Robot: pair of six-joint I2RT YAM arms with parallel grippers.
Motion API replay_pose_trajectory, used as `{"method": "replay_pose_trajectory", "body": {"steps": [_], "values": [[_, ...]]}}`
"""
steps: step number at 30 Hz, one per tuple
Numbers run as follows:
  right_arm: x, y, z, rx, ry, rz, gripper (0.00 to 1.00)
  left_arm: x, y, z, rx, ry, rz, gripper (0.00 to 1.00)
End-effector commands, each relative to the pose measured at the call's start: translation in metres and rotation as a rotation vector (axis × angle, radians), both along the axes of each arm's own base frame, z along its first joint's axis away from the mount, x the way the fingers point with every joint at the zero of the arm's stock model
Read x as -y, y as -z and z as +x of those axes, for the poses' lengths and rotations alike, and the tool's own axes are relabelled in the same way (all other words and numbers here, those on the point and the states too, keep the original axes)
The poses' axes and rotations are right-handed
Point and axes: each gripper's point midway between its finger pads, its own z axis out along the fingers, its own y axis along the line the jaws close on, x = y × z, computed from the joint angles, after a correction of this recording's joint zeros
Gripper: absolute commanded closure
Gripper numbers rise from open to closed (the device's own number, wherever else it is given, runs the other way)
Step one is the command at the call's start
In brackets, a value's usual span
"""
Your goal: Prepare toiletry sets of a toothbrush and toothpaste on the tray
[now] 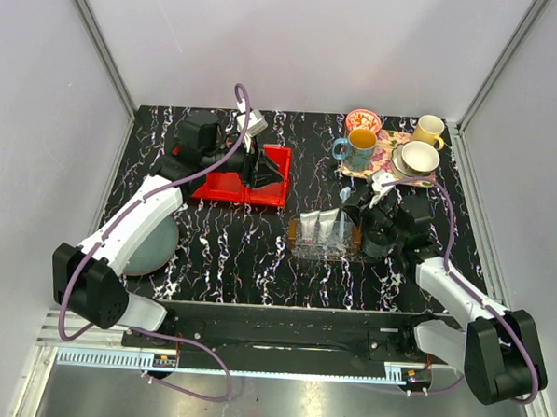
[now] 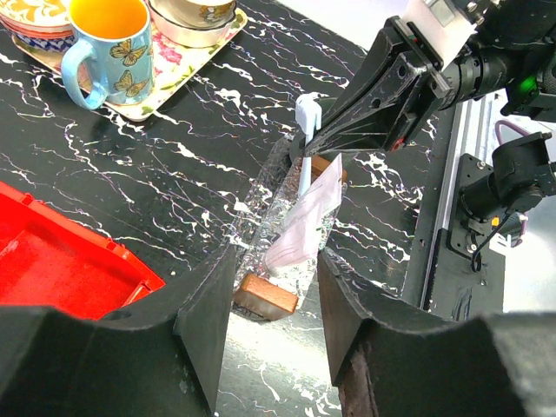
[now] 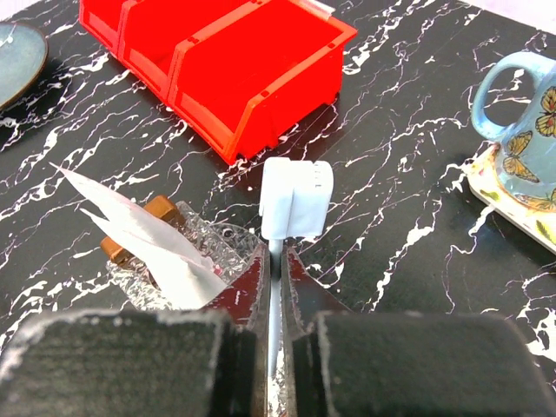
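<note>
The clear tray [image 1: 300, 240] with orange-brown ends lies at table centre, with white toothpaste tubes [image 1: 326, 228] in it. My right gripper [image 1: 355, 205] hangs over the tray's right end, shut on the pale blue toothbrush [image 3: 295, 198], whose head sticks out past the fingertips. In the right wrist view the gripper [image 3: 276, 256] is just right of the toothpaste [image 3: 143, 230] and the tray [image 3: 221, 243]. My left gripper [image 1: 262, 166] is open and empty over the red bins; its view [image 2: 274, 269] shows the tray [image 2: 265, 295], a tube [image 2: 304, 221] and the toothbrush head [image 2: 306, 122].
Red bins [image 1: 247, 183] stand at back left under my left gripper. A floral tray [image 1: 384, 156] with mugs sits at back right, a blue butterfly mug [image 2: 104, 43] nearest the clear tray. A grey-blue plate [image 1: 155, 244] lies under the left arm.
</note>
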Motion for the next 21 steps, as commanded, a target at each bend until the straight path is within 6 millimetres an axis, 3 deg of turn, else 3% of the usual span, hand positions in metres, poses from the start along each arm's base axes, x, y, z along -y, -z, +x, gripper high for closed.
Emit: {"method": "replay_pose_trajectory", "body": {"steps": [1, 21], "values": [[0.0094, -0.0212, 0.0105, 0.087, 0.07, 0.034, 1.0, 0.0026, -0.0224, 0.0032, 0.059, 0.02, -0.033, 0.53], [0.0078, -0.0172, 0.0066, 0.14, 0.062, 0.064, 1.0, 0.003, -0.0165, 0.0047, 0.047, 0.019, -0.025, 0.53]]}}
